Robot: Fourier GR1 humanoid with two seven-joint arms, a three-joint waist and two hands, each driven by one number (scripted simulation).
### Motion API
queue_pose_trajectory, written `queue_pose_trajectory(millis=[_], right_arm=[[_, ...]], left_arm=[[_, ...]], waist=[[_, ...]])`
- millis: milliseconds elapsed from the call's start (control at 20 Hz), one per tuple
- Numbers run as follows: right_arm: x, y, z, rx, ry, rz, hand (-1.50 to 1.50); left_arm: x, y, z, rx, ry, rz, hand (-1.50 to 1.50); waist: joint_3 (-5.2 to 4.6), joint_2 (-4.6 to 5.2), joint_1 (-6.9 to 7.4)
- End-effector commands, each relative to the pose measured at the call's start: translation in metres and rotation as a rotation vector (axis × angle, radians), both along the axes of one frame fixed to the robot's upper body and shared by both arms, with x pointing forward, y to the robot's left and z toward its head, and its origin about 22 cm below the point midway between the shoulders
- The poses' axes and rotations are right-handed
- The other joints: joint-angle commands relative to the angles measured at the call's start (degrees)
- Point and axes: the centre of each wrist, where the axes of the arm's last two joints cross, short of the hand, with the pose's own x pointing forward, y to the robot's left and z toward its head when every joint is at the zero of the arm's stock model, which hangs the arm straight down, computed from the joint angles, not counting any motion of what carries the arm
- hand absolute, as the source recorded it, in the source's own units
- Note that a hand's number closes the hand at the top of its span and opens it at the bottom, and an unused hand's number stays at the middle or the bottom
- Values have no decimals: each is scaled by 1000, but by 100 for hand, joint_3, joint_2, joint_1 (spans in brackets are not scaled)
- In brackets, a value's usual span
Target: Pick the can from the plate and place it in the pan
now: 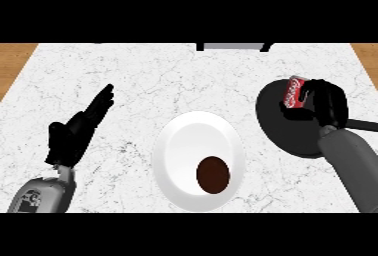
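A red can (293,92) is held tilted over the far part of the black pan (284,127) at the right, with my right hand (325,102) curled round it. I cannot tell whether the can touches the pan. The white plate (188,145) lies in the middle of the counter with a dark brown round item (212,174) on its near part. My left hand (77,127) rests open at the left, fingers straight and pointing away, apart from the plate.
The pan's black handle (362,124) runs off to the right edge. A grey fixture (232,46) sits at the counter's far edge. Wooden floor shows at both far corners beyond the white marbled counter (148,80).
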Motion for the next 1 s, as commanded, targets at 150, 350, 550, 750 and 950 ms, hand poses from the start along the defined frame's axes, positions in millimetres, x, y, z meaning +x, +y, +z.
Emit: queue_pose_trajectory(millis=[150,350,550,750,950], right_arm=[[21,-18,-9,96,245,-10,-150],[22,-25,-14,209,148,17,-150],[15,-26,-24,379,27,45,-150],[26,-50,6,559,-105,69,-150],[-1,-76,-22,710,-120,96,-150]], left_arm=[[0,2,-8,-2,-5,-11,0],[13,1,9,-12,-30,-26,0],[-5,-16,-2,-7,-14,-27,0],[8,0,7,-4,-26,-30,0],[-10,-2,-3,-4,-8,-25,0]], waist=[[9,42,96],[18,72,127],[25,50,111],[28,96,135],[23,55,120]])
